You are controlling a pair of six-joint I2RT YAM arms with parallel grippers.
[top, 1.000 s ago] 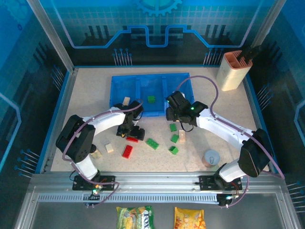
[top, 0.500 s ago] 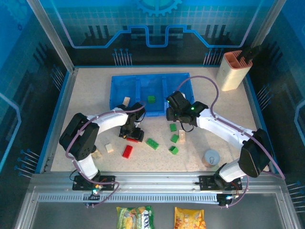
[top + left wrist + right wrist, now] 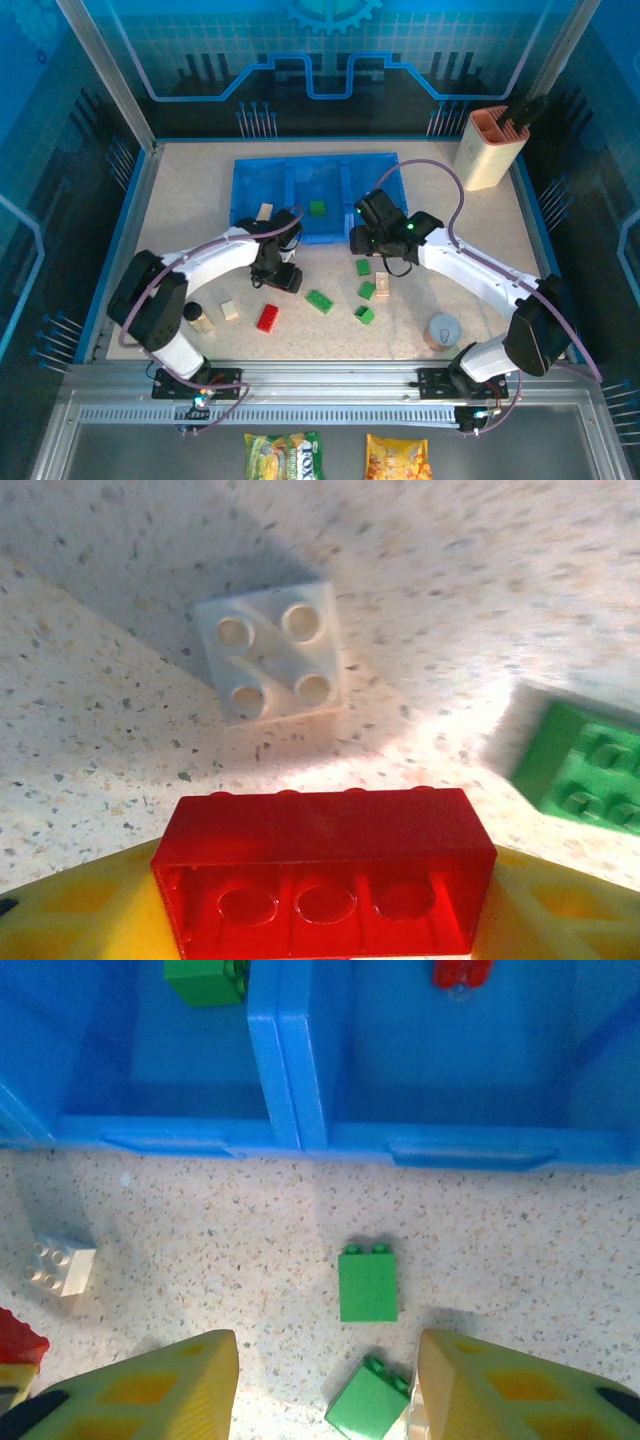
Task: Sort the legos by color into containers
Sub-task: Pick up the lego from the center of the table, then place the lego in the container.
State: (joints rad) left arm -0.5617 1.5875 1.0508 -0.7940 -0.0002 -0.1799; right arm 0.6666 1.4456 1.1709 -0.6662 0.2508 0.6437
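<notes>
The left pincer (image 3: pixel 284 277) has closed on the red oblong brick (image 3: pixel 325 875) and grips its two short ends. The blue tray (image 3: pixel 258 180) lies just past it, toward the worktop's far edge. The tray's right compartment (image 3: pixel 500 1070) has red inside. The right pincer (image 3: pixel 325 1350) hangs open and holds nothing.

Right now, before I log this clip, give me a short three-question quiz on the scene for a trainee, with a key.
1. True or false: the left gripper grips a red lego between its fingers.
2. Which colour is the lego in the middle compartment of the tray? A red, B green, C cream.
3. In the top view, how many green legos lie loose on the table?
Key: 1 true; 2 B; 3 four.
</notes>
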